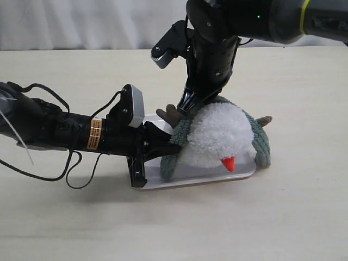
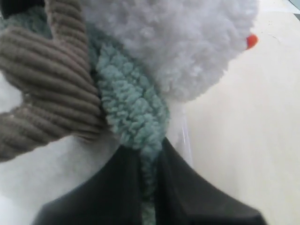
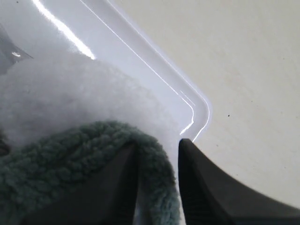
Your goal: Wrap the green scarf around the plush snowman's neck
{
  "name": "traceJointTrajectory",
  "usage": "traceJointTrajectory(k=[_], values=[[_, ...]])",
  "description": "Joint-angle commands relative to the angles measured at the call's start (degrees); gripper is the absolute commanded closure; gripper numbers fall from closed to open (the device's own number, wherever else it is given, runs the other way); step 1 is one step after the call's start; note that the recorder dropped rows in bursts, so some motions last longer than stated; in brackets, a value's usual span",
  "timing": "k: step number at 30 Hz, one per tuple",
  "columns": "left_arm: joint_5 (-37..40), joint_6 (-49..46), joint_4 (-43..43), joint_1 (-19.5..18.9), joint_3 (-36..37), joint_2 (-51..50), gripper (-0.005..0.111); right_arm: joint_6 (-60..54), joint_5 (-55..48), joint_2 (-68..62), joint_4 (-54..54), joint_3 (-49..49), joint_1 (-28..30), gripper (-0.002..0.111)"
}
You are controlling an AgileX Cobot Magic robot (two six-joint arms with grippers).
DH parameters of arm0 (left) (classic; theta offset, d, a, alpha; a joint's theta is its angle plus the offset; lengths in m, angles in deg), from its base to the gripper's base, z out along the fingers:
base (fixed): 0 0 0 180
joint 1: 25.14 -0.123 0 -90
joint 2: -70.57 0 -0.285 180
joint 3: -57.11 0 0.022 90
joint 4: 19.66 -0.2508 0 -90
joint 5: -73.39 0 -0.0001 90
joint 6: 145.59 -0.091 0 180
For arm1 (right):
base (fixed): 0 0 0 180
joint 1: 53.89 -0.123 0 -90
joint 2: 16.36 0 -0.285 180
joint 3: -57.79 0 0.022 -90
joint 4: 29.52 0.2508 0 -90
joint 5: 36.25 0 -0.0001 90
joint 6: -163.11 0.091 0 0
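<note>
On the surface (image 1: pixel 283 217) a white tray (image 1: pixel 242 173) holds the snowman (image 1: pixel 220 133), lying down, orange nose (image 1: pixel 229 163) toward the front; the scarf (image 1: pixel 173 162) curves around behind its head, showing on both sides; the left fingers (image 2: pixel 105 192) are pinched on one strand beside a brown arm (image 2: pixel 47 93); farther back, the right fingers (image 3: pixel 206 187) straddle another strand near the tray's corner.

I read a pale beige table (image 1: pixel 283 223) as the supporting surface. One white tray (image 1: pixel 201 181) with rounded corners lies flat on it, near the middle, its rim touching the tabletop.
</note>
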Motion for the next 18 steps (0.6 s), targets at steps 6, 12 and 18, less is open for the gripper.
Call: traceJointTrajectory(k=[6,12,18], values=[[0.0,6.0,1.1,-0.4,0.0,2.0,0.107,3.1,0.0,3.1,-0.5,-0.6,0.4,0.079],[0.1,6.1,1.2,-0.4,0.0,2.0,0.107,4.3,-0.3,10.5,1.1,-1.6,0.2,0.079],[0.2,6.1,2.5,-0.4,0.0,2.0,0.107,4.3,-7.9,16.4,8.7,-1.5,0.2,0.079]])
